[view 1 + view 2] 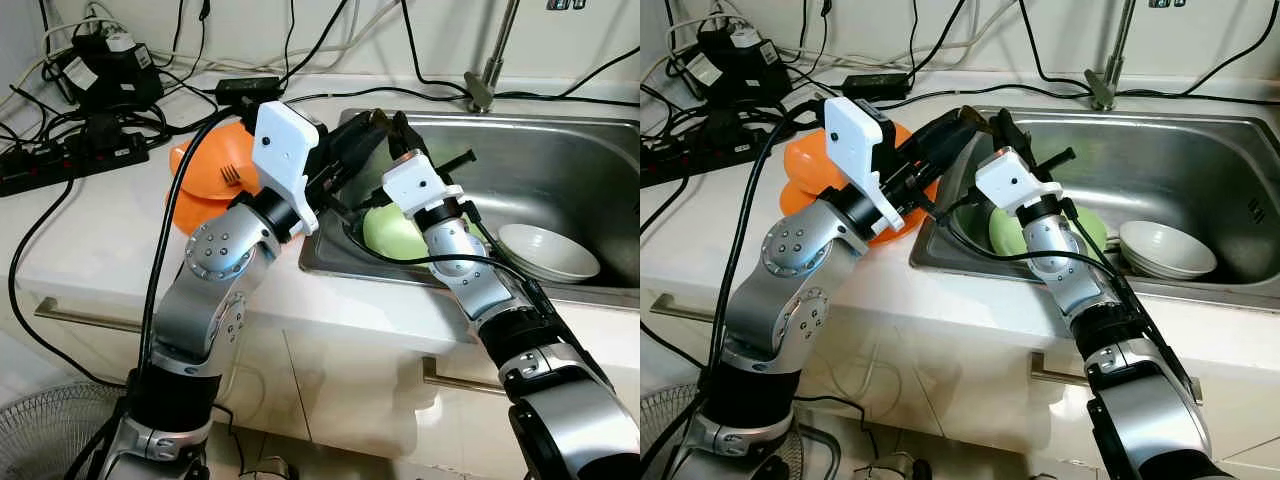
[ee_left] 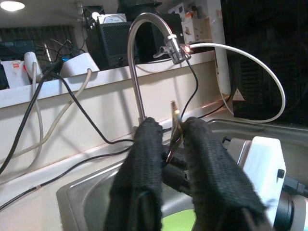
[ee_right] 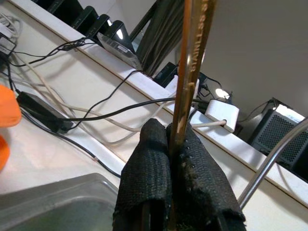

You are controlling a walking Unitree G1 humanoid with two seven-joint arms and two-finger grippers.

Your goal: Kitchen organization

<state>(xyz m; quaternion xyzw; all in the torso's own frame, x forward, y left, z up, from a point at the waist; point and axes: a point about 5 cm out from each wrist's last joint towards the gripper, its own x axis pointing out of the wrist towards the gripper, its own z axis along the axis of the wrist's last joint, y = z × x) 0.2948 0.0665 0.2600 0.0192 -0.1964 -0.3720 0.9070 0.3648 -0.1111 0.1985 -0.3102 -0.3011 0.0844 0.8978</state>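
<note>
Pinching a thin gold utensil [image 3: 192, 57] between closed fingers, the right tool [image 3: 175, 144] holds it upright over the sink's [image 1: 560, 160] left end, seemingly to pass it across. The left tool [image 2: 175, 144] meets it there, its fingers slightly parted around the same handle, so only the right appears to grip it mid-handover. Below them a green plate [image 1: 395, 235] and a white bowl [image 1: 545, 250] lie in the sink; orange bowls [image 1: 205, 185] sit on the table [image 1: 90, 235].

Both silver arms are bent and reach forward together, the left gripper [image 2: 174, 159] and the right gripper [image 3: 169, 168] meeting fingertip to fingertip, only the right one with its black fingers pressed closed on a thin metal utensil [image 3: 191, 57].
</note>
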